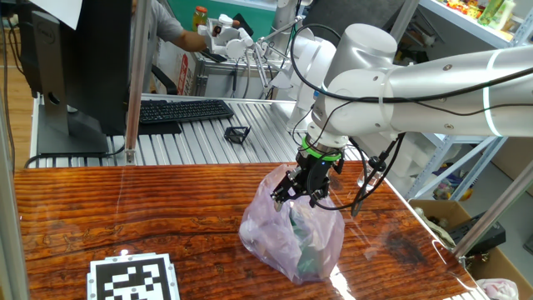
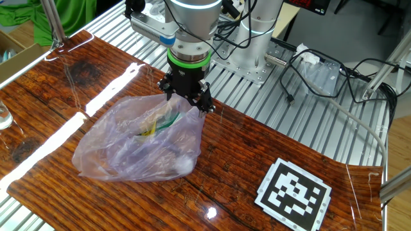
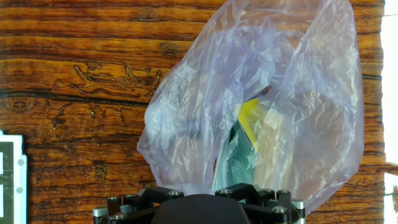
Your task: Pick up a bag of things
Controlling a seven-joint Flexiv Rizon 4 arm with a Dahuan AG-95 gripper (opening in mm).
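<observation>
On the table (image 2: 244, 160), gripper (image 2: 186, 96) sits at the bag (image 2: 138, 144) top; can't tell if it's pinching the film. Looks thin, crinkly, slippery and floppy, so I'd grab the bunched top edge.

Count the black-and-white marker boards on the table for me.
1. The marker board lies flat near the table edge, apart from the bag under the gripper.

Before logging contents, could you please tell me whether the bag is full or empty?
Partly filled: green and yellow items show through the crinkly translucent lilac plastic bag.
</observation>
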